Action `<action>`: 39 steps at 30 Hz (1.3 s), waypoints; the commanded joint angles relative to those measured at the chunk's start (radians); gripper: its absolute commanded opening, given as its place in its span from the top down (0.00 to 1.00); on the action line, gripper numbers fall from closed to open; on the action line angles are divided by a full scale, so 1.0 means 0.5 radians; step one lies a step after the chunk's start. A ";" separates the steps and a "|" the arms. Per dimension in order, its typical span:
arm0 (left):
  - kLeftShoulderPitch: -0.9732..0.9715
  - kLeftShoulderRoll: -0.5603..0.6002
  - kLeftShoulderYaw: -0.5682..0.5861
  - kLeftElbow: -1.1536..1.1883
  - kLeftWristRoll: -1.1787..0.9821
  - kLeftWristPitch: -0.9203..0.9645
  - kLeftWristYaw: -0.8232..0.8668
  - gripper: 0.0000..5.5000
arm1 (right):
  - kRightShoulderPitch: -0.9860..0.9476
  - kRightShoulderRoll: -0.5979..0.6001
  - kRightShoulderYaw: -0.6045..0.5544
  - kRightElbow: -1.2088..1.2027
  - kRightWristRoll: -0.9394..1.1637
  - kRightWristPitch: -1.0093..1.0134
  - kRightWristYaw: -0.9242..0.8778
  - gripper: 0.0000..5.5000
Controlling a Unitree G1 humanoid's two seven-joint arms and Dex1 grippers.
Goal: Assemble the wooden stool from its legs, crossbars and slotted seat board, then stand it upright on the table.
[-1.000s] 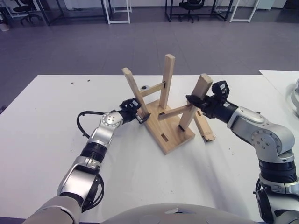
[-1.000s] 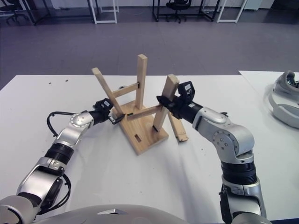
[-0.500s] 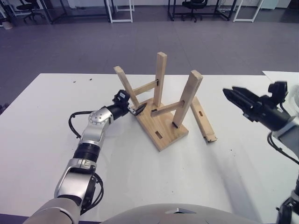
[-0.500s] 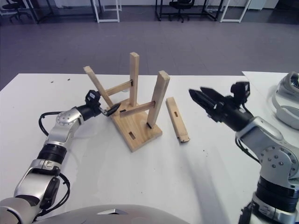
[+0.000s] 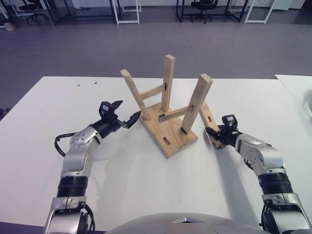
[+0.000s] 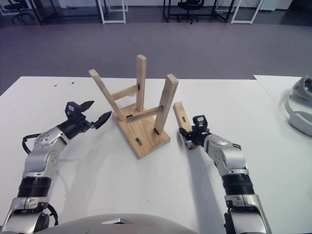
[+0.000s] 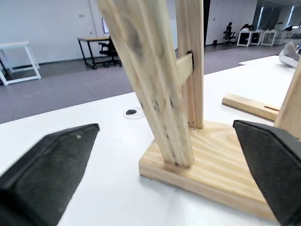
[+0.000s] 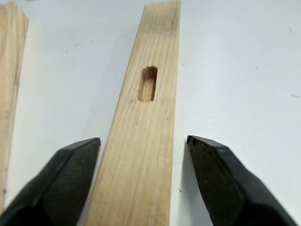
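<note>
The slotted seat board (image 5: 168, 135) lies flat on the white table with three legs (image 5: 195, 102) pointing up, two of them joined by a crossbar; a second crossbar juts from the right leg, its far end free. A fourth leg (image 6: 181, 118) lies loose on the table to its right. My right gripper (image 6: 191, 137) is open low over that leg's near end; in the right wrist view its fingers (image 8: 66, 181) straddle the leg (image 8: 146, 127) below its slot (image 8: 148, 84). Left of the stool my left gripper (image 5: 124, 117) stands open, apart from the slanted left leg (image 7: 150, 89), holding nothing.
A white and grey headset (image 6: 300, 105) lies at the table's right edge. A small round disc (image 7: 131, 112) sits on the table behind the stool. Bare table (image 5: 146, 185) spreads in front of the stool and to the left.
My left gripper has let go of the stool's left leg and drawn back to the left, opening. My right gripper left the right leg, swung out, then came down over the loose leg.
</note>
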 commanded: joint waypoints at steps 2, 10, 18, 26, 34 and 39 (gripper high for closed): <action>0.137 0.012 0.005 -0.185 -0.017 0.119 0.075 0.05 | 0.017 -0.009 -0.072 0.017 -0.057 0.046 -0.015 0.37; 0.145 0.042 0.012 -0.255 -0.005 0.197 0.111 0.05 | -0.063 -0.021 -0.111 0.169 -0.029 0.233 0.135 0.62; 0.143 -0.034 0.403 -0.665 -0.758 0.556 0.265 0.05 | -0.104 -0.011 -0.324 -0.041 -0.081 -0.369 0.148 0.62; -0.887 -0.053 0.518 -0.852 -2.293 0.778 1.298 0.05 | -0.817 -0.296 -0.458 -0.827 0.398 -0.398 0.521 0.63; -1.274 -0.166 0.262 -0.812 -2.681 0.687 1.844 0.05 | -1.011 -0.237 0.028 -1.088 0.190 -0.438 0.556 0.63; -1.238 -0.171 0.282 -0.762 -2.684 0.610 1.953 0.05 | -0.977 -0.213 0.052 -1.110 0.141 -0.543 0.600 0.63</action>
